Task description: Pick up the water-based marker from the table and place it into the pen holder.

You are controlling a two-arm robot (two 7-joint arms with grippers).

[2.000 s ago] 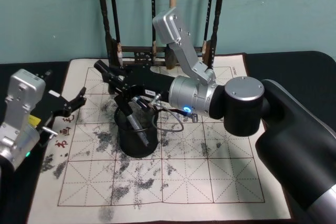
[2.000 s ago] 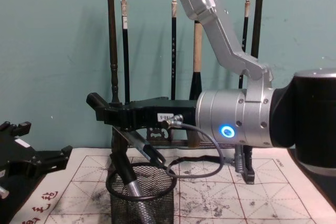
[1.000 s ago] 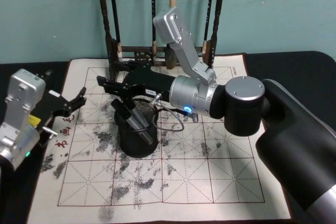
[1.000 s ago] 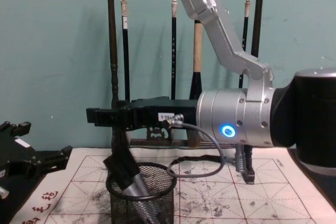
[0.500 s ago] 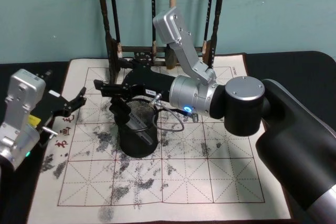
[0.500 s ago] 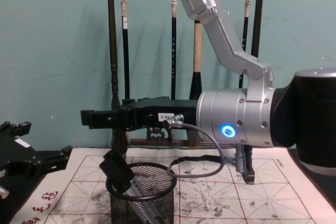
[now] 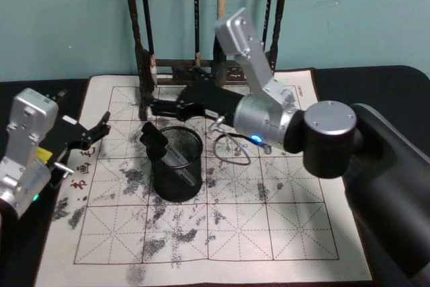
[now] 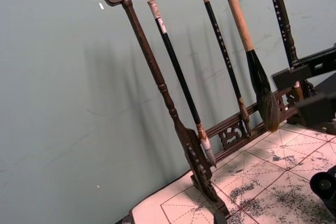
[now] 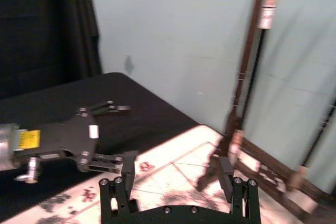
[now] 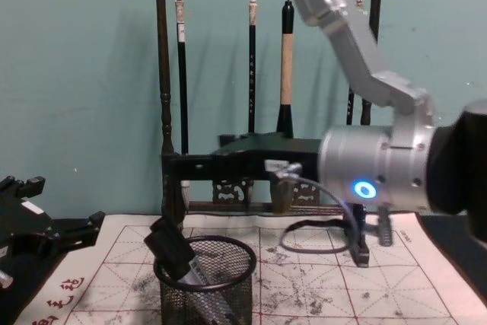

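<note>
Pulling back to the right, my right gripper (image 7: 158, 107) has let go, fingers spread, above the pen holder (image 7: 177, 166). Inside it the water-based marker (image 7: 161, 143) leans on the rim. My left gripper (image 7: 101, 129) waits, fingers apart, at the mat's (image 7: 289, 226) left edge.

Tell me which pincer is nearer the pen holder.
Right. The right pincer hangs open just above and behind the pen holder, which has the marker in it. The left pincer sits open off to the holder's left.
</note>
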